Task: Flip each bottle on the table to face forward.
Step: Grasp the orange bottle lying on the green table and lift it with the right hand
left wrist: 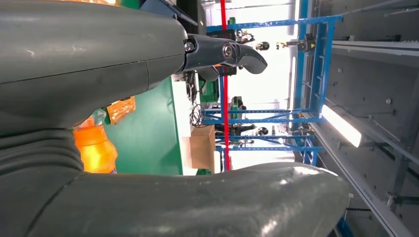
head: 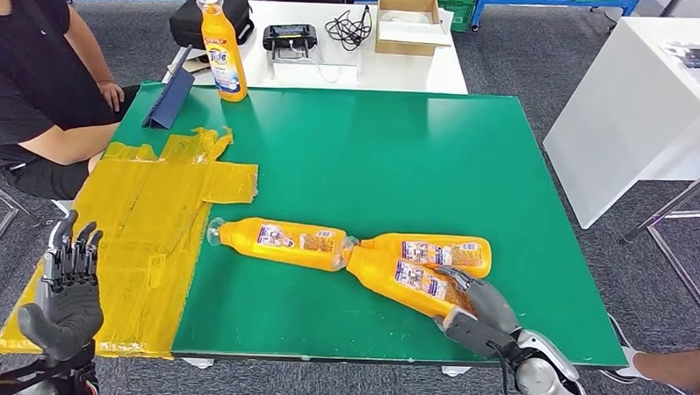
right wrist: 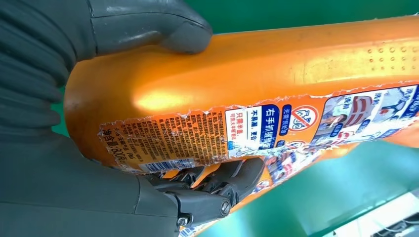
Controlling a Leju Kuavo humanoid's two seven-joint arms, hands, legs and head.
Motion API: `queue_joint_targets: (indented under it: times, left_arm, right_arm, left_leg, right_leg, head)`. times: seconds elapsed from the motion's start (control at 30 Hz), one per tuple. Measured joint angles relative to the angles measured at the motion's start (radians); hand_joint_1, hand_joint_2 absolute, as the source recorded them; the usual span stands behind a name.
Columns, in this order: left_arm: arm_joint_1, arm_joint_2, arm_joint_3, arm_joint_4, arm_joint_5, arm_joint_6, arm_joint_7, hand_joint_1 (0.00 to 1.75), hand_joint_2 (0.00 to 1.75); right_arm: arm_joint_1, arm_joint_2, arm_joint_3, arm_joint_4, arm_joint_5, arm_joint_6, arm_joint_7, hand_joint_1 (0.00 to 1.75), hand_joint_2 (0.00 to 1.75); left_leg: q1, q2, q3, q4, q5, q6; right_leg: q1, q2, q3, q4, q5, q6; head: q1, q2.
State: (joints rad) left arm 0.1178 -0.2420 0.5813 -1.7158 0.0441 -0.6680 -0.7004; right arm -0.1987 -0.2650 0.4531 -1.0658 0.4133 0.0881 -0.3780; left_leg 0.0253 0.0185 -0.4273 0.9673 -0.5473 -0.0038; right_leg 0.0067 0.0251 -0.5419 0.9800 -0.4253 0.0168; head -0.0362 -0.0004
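Note:
Three orange bottles lie on their sides on the green table, back labels up. The left bottle points its clear cap toward the yellow sheet. The far right bottle lies behind the near right bottle. My right hand grips the base end of the near right bottle, thumb on one side and fingers on the other. A fourth bottle stands upright at the table's far left corner. My left hand is raised off the table's near left corner, fingers apart, holding nothing.
A crumpled yellow sheet covers the table's left part. A blue flat piece lies at the far left edge. A seated person is at the left. A white table with a box and devices stands behind; another white table is right.

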Motion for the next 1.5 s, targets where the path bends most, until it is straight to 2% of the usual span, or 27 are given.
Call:
queue_joint_targets:
  times: [0.37, 0.5, 0.77, 0.97, 1.1, 1.3, 1.5]
  left_arm:
    - [0.007, 0.0, 0.0, 0.01, 0.012, -0.003, 0.0, 0.0, 0.0]
    - [0.021, -0.003, -0.017, 0.025, -0.005, 0.013, 0.0, 0.0, 1.75]
    - [0.061, -0.012, -0.11, 0.083, -0.009, 0.054, 0.0, 0.0, 1.75]
    - [0.071, -0.013, -0.142, 0.105, 0.0, 0.054, 0.003, 0.0, 1.75]
    - [0.083, -0.017, -0.178, 0.111, 0.056, 0.046, 0.054, 0.0, 1.75]
    - [0.116, -0.024, -0.339, 0.108, 0.156, 0.115, 0.127, 0.0, 1.75]
    - [0.136, -0.009, -0.503, 0.103, 0.209, 0.14, 0.139, 0.0, 1.75]
  right_arm:
    - [0.064, 0.099, -0.021, -0.086, -0.081, 0.009, -0.087, 1.75, 1.75]
    - [0.103, 0.16, -0.035, -0.168, -0.092, -0.027, -0.138, 1.75, 1.75]
    - [0.166, 0.277, -0.046, -0.381, -0.078, -0.107, -0.204, 1.75, 1.75]
    - [0.185, 0.303, -0.049, -0.442, -0.077, -0.11, -0.21, 1.75, 1.75]
    - [0.186, 0.324, -0.053, -0.464, -0.074, -0.127, -0.224, 1.75, 1.75]
    - [0.16, 0.369, -0.046, -0.469, -0.072, -0.144, -0.211, 1.75, 1.75]
    - [0.134, 0.393, -0.029, -0.451, -0.072, -0.148, -0.198, 1.75, 1.75]
  left_leg:
    - [0.0, -0.004, -0.007, 0.0, 0.001, -0.001]
    - [0.0, -0.005, -0.013, 0.0, 0.002, -0.001]
    - [0.0, -0.006, -0.017, 0.0, 0.002, -0.001]
    - [-0.001, -0.006, -0.018, 0.0, 0.002, -0.001]
    - [-0.001, -0.006, -0.018, 0.0, 0.002, -0.001]
    - [-0.001, -0.007, -0.018, 0.0, 0.002, -0.001]
    - [-0.001, -0.007, -0.018, 0.0, 0.002, -0.001]
  right_leg:
    - [0.0, -0.003, -0.006, 0.001, 0.0, 0.0]
    - [0.0, -0.005, -0.012, 0.002, 0.0, 0.0]
    - [-0.001, -0.006, -0.016, 0.002, 0.0, 0.0]
    - [-0.001, -0.006, -0.016, 0.001, 0.0, 0.0]
    - [-0.001, -0.006, -0.016, 0.001, 0.0, 0.0]
    - [-0.001, -0.007, -0.016, 0.001, 0.0, 0.0]
    - [-0.001, -0.007, -0.016, 0.001, 0.0, 0.0]
  head:
    - [0.0, 0.0]
    - [0.0, 0.0]
    - [0.0, 0.0]
    - [0.0, 0.0]
    - [0.0, 0.0]
    - [0.0, 0.0]
    - [0.0, 0.0]
